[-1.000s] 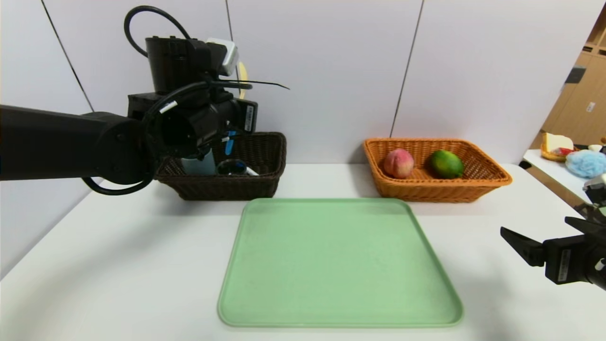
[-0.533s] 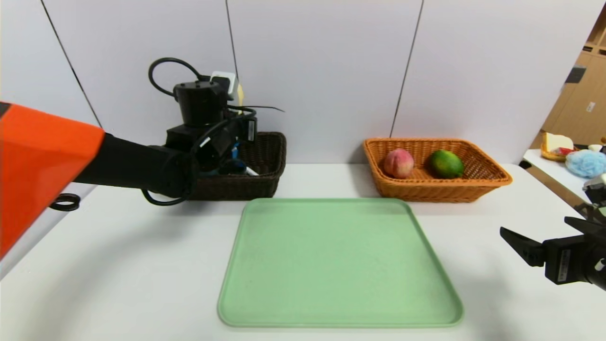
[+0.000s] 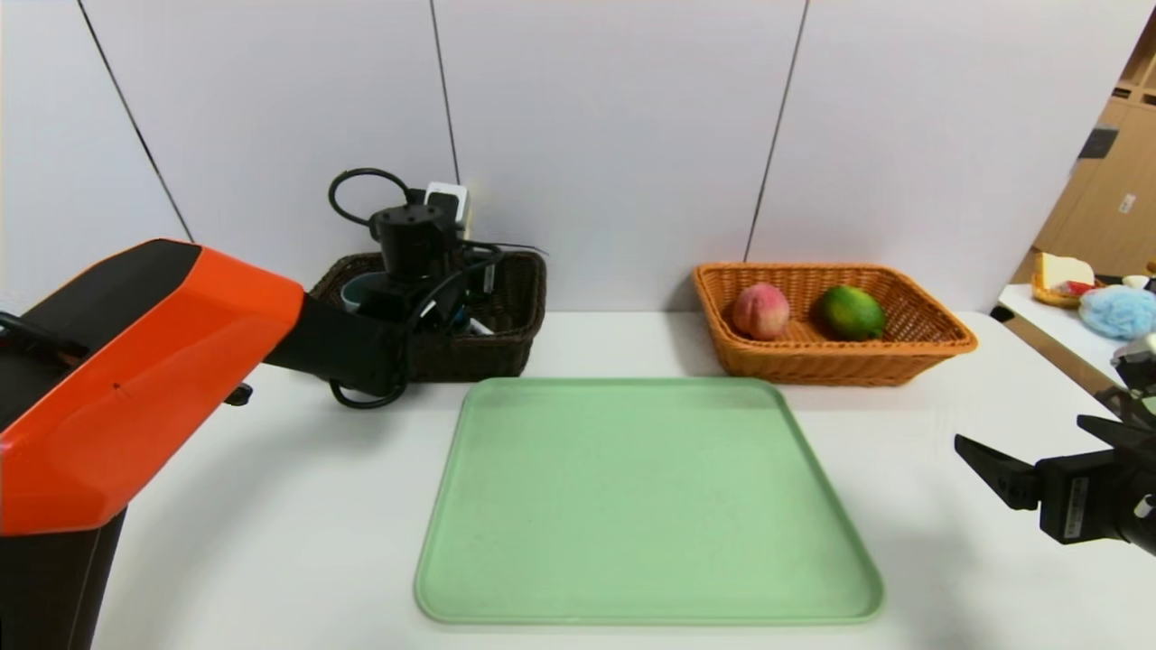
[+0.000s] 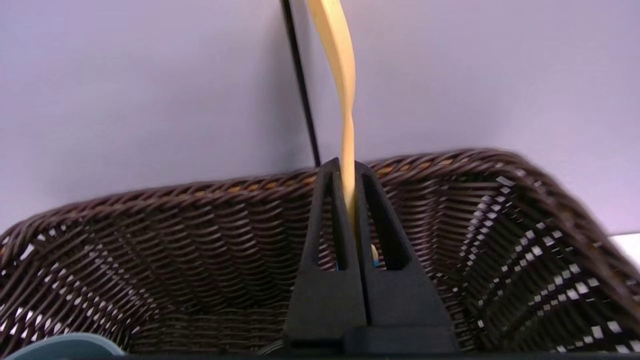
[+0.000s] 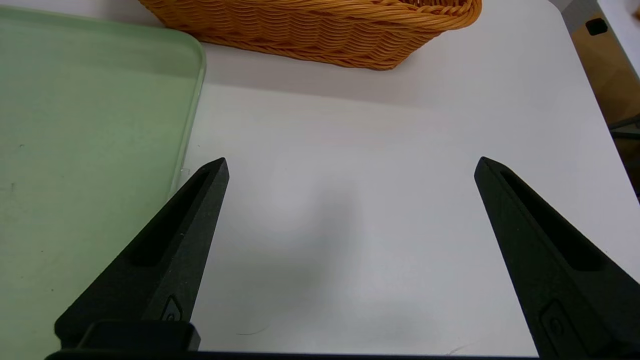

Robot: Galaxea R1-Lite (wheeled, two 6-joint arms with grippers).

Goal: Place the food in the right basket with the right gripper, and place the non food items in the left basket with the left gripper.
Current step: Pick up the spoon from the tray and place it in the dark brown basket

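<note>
My left gripper (image 4: pixel 346 167) is shut on the spoon (image 4: pixel 345 100); its yellow bowl sticks up past the fingertips. The gripper sits low inside the left dark brown basket (image 3: pixel 506 352), its fingers hidden behind the wrist in the head view. The blue-grey cup (image 3: pixel 361 291) stands in that basket and its rim shows in the left wrist view (image 4: pixel 65 347). The white marker (image 3: pixel 479 327) peeks out beside the wrist. The jar is hidden. The peach (image 3: pixel 759 311) and the green lime (image 3: pixel 851 312) lie in the right orange basket (image 3: pixel 939 348). My right gripper (image 3: pixel 1019 431) is open and empty above the table (image 5: pixel 350 162).
A bare green tray (image 3: pixel 646 506) lies in the middle, in front of both baskets. The wall stands right behind the baskets. A side table with a blue fluffy thing (image 3: pixel 1117 311) is at the far right. My orange left upper arm (image 3: pixel 135 379) fills the near left.
My left arm has reached forward and lowered the spoon from above the dark brown basket down into it. The right arm has not moved.
</note>
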